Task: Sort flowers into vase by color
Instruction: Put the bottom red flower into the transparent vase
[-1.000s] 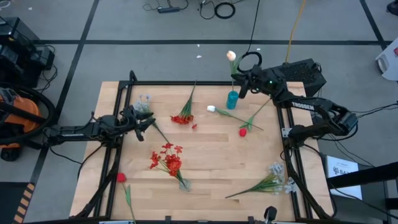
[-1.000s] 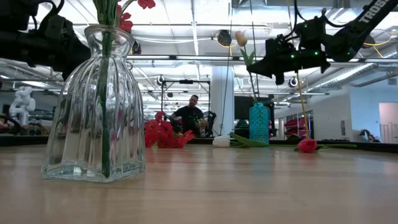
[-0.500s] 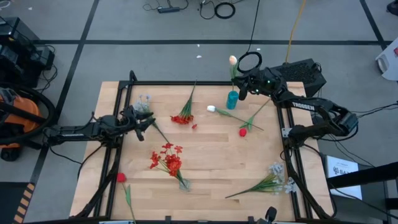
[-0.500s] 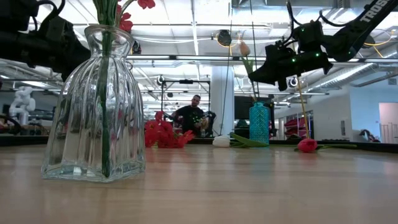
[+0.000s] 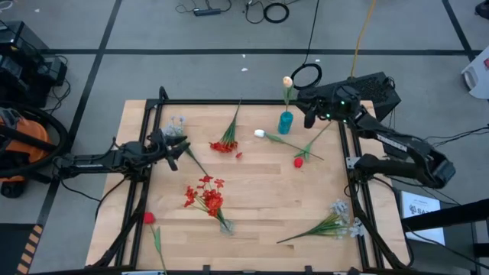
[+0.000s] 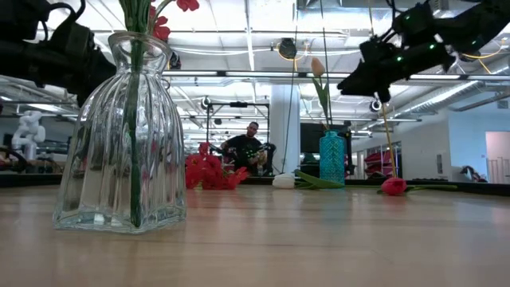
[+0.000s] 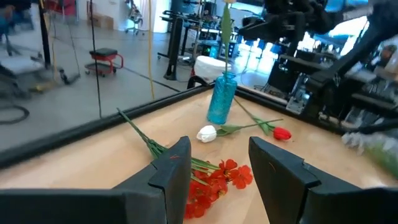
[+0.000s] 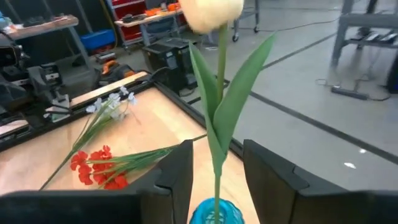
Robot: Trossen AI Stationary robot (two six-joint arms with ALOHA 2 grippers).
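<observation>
A cream tulip stands in the teal vase at the table's far right, its stalk in the neck. My right gripper hangs open just right of it. In the right wrist view the tulip stalk shows beyond the gap of my right gripper, untouched. A clear glass vase near the front edge holds a red-flowered stem. My left gripper waits open at the table's left, above a pale spray.
Lying flat on the table are a red blossom cluster, a white tulip, a red rosebud, a pale spray at the front right and a red rosebud at the front left. A person sits beyond the far edge.
My right gripper has opened, let go of the cream tulip and drawn back toward the table's right edge. The tulip has sunk lower into the teal vase and now stands there on its own.
</observation>
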